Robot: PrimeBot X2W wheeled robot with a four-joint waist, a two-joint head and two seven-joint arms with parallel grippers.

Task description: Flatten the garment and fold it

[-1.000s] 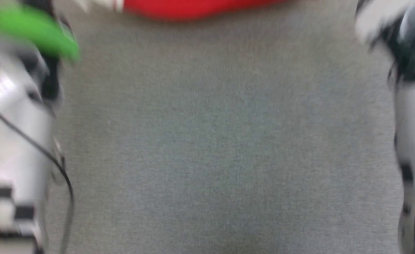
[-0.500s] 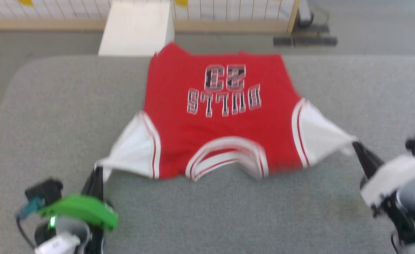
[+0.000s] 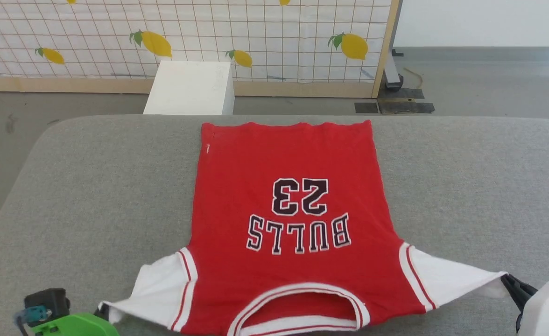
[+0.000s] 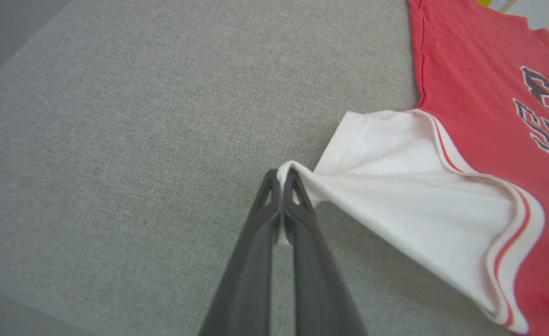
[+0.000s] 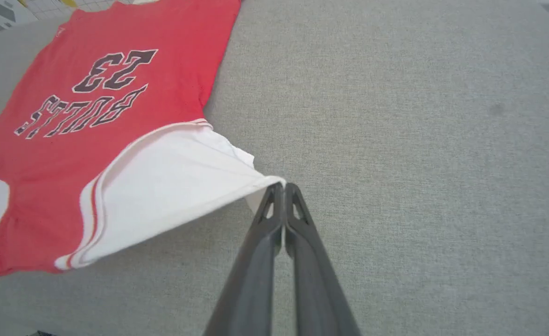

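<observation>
Mid-flattening, with the garment spread print-up on the bench between the left pincer and right pincer, each clamped tight on a white sleeve tip held taut; next, probably lowering both tips flat, letting go, then folding.

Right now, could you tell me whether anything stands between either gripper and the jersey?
Nothing visible does: the left gripper is shut on one white sleeve tip of the jersey and the right gripper on the other.
</observation>
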